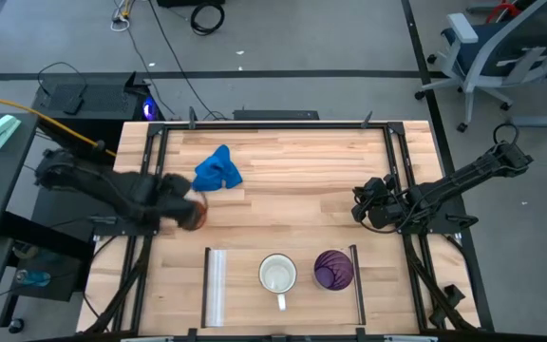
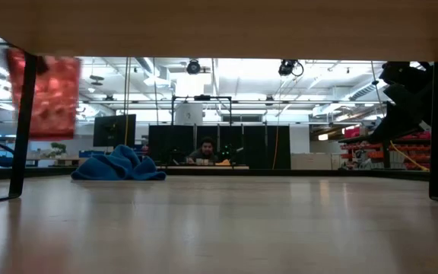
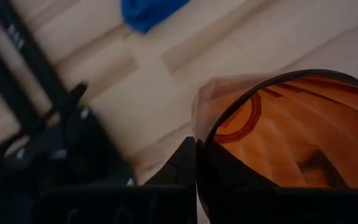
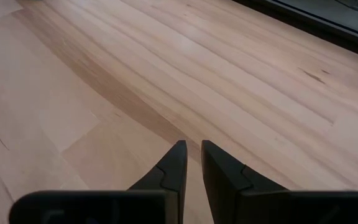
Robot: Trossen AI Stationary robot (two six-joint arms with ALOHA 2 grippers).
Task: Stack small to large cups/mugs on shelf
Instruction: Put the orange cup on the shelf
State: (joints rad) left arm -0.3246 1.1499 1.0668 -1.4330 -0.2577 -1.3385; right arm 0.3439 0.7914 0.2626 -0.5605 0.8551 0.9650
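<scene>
My left gripper point(image 3: 196, 168) is shut on the small orange translucent cup point(image 3: 303, 143), over the table's left side near the blue cloth point(image 1: 218, 171). In the low view the cup point(image 2: 44, 91) hangs well above the tabletop. The white mug point(image 1: 278, 275) and the purple tumbler point(image 1: 333, 270) stand upright side by side on the light-wood shelf point(image 1: 245, 304) at the near edge. The shelf lies between a silver rail point(image 1: 216, 285) and a thin dark rail point(image 1: 357, 285). My right gripper point(image 4: 191, 152) waits over bare wood at the right, open by a narrow gap, with nothing between its fingers. My left gripper pinches the orange cup's wall at its rim point(image 3: 205, 140). One finger point(image 3: 180, 165) is outside the cup and the other point(image 3: 229, 180) shows through the wall from inside. The fingers come from above, pointing steeply down. The cup hangs below them, clear of the table.
The crumpled blue cloth lies on the table at the far left. Dark frame bars point(image 1: 150, 171) run along the table's left and right sides. A person point(image 2: 205, 148) sits in the room beyond the far edge. Bare wood lies between the two arms.
</scene>
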